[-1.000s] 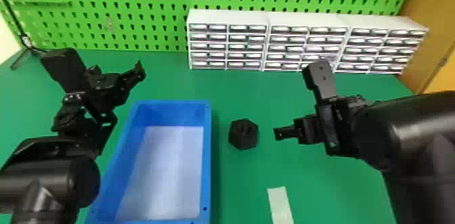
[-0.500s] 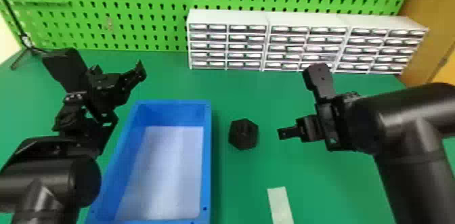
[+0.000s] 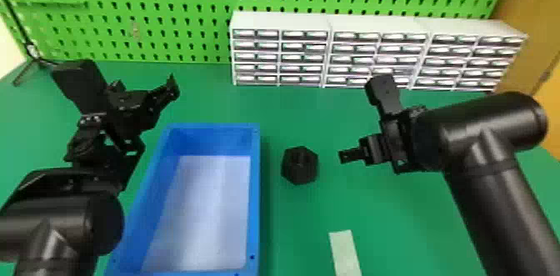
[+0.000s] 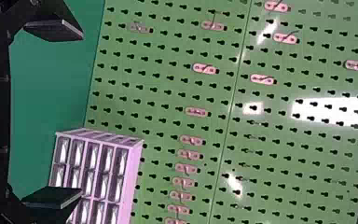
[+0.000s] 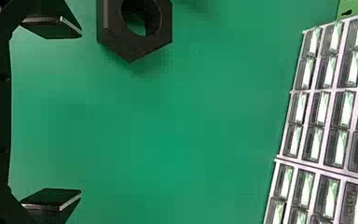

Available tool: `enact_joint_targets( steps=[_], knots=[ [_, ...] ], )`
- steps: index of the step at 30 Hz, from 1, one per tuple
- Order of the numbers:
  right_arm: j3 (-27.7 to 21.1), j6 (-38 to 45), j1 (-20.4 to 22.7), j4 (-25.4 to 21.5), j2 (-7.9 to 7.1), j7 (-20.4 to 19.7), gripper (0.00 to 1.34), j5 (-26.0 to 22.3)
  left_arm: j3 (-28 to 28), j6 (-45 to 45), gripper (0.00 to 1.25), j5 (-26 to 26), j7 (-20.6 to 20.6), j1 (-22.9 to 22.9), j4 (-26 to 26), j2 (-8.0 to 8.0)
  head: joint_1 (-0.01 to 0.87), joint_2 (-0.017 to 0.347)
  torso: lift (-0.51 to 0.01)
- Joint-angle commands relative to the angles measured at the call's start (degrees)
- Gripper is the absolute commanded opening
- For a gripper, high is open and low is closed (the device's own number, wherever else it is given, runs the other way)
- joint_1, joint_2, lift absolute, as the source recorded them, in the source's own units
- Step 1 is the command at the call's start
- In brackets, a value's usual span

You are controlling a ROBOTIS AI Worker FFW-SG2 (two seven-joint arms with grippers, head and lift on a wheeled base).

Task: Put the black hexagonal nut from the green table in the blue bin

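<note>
Head view: the black hexagonal nut [image 3: 299,165] lies flat on the green table [image 3: 300,221], just beside the blue bin [image 3: 254,196], on the bin's right. The bin is open-topped, with nothing in its pale floor. The right gripper [image 3: 350,155] is beyond the nut on the other side, near but not touching. The left gripper [image 3: 155,117] is above the bin's far left corner. The likeliest trouble when placing is the raised rim: if the nut is carried too low, it could catch there and drop outside. The left arm, so close to the bin, might also be bumped if the right arm reaches far across. White drawer units [image 3: 281,48] stand at the back; a pale strip [image 3: 345,254] lies on the table. No readable lettering can be made out on either.

Left wrist view: the left gripper's two fingers are spread wide with nothing between them, facing the green pegboard [image 4: 158,93]. No brand or label can be read.

Right wrist view: the right gripper is wide apart and empty. The nut sits off-centre, towards one finger's side and partly cut off by the view's edge. Without realigning, that finger could strike or push it, or the grip could land on corners and let it twist free. The drawer fronts carry no legible writing.
</note>
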Motion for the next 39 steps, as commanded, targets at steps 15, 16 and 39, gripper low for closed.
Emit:
enact_joint_targets(
  steps=[15,16,39],
  knots=[
    [2.0,-8.06,-5.17,13.63,1.59,3.88,1.24,2.42,0.1,0.0,1.14,0.0,-0.08,0.0,0.0,0.0,0.692,0.008,-0.097],
    [2.17,-8.23,-5.52,13.89,1.77,4.14,1.24,2.86,0.19,0.0,1.14,0.0,0.0,0.0,0.0,0.0,0.692,0.008,-0.097],
    [4.19,-15.35,-9.21,23.21,3.97,5.37,1.24,3.3,0.1,0.0,1.14,0.0,0.0,0.0,0.0,0.0,0.692,0.008,-0.097]
  ],
)
